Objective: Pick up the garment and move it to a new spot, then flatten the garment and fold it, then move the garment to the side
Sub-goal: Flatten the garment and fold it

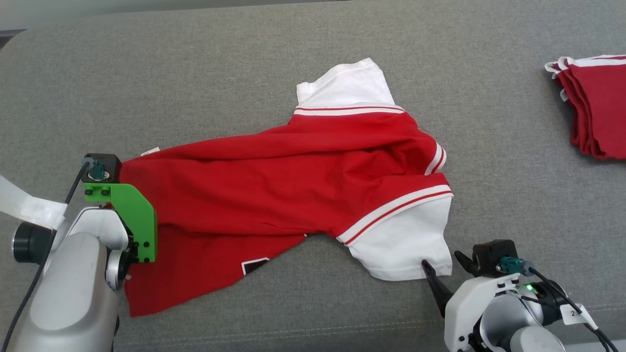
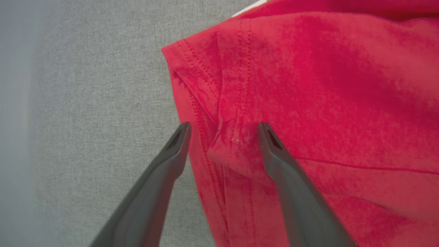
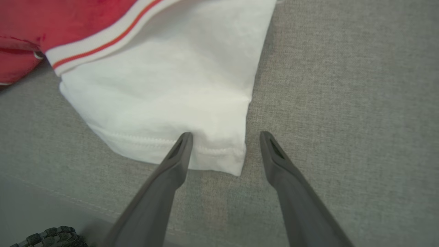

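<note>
- I see a red shirt [image 1: 274,186] with white sleeves lying in the middle of the table [image 1: 195,63], which has grey cloth on it.
- The shirt is crumpled and not flat. One white sleeve [image 1: 342,88] points away from me and the other white sleeve [image 1: 406,239] points down toward my right arm.
- The bottom of the shirt is on my left, next to the green part [image 1: 132,215] on my left arm.
- In the left wrist view my left pincer [image 2: 223,132] is wide open and holds nothing.
- One left finger [image 2: 178,144] is over the grey cloth just beside the shirt's edge. The other finger [image 2: 271,144] is over the red cloth [image 2: 308,85]. A stitched corner of the shirt sits between them.
- I cannot tell if those tips touch the shirt.
- My right pincer [image 1: 444,264] is wide open too, with nothing in it.
- In the right wrist view one finger [image 3: 181,147] has its tip at the hem of the near white sleeve [image 3: 164,89]. The other finger [image 3: 271,147] is over bare grey cloth, and the sleeve's corner lies between the two.
- Far off on my right is a pile of folded red clothes [image 1: 596,107] with white trim, well apart from the shirt.
</note>
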Robot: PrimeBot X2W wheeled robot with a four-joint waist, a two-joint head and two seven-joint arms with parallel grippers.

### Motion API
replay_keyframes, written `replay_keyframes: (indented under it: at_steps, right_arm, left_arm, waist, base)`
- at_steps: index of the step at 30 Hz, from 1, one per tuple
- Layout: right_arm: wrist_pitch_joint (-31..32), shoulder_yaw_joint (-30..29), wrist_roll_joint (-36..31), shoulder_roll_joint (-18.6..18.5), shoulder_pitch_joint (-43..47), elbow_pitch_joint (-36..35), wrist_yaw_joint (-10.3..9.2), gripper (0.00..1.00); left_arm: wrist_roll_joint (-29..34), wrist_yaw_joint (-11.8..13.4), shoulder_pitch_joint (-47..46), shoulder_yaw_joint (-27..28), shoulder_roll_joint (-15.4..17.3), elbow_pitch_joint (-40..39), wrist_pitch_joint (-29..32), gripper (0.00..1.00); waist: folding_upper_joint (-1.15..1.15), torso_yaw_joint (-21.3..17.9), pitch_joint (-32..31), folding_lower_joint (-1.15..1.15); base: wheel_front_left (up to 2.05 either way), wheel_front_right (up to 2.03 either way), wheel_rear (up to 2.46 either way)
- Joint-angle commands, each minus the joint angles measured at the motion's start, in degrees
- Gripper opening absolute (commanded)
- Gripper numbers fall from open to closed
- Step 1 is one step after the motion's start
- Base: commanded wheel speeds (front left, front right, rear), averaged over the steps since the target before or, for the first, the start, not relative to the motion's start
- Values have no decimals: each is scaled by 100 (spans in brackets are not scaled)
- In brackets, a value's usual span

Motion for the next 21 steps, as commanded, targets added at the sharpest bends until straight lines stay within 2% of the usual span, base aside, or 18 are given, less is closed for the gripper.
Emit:
replay_keyframes:
  at_steps: [1,2,5,6,7,13,21]
  right_arm:
    - [0,-9,-37,-10,-66,-14,-3,100]
    - [3,-11,-39,-9,-77,-15,-3,100]
    - [20,-7,-27,-9,-94,-10,-3,100]
    - [32,5,-18,-9,-103,-3,-3,100]
    - [28,24,-5,-9,-138,17,-3,100]
    - [67,-1,30,-9,-158,3,-3,100]
    - [-176,-171,-45,-9,61,-34,-3,100]
  left_arm:
    - [-19,40,-78,-6,46,-44,96,93]
    - [-49,46,-79,3,48,-58,137,85]
    - [-106,44,-52,-9,16,-105,253,52]
    - [-126,33,-39,-19,-2,-127,290,46]
    - [-171,30,-2,-36,-23,-189,350,0]
    - [-203,91,7,-68,-31,-268,452,0]
    - [-232,146,7,-197,-214,-243,397,0]
  waist:
    - [0,43,35,0]
    - [0,53,42,0]
    - [0,77,58,0]
    - [0,81,66,0]
    - [0,74,97,0]
    - [0,58,183,0]
    - [0,138,198,0]
  base:
    - [0,0,0]
    - [0,0,0]
    - [0,0,0]
    - [0,0,0]
    - [0,0,0]
    - [0,0,0]
    - [0,0,0]
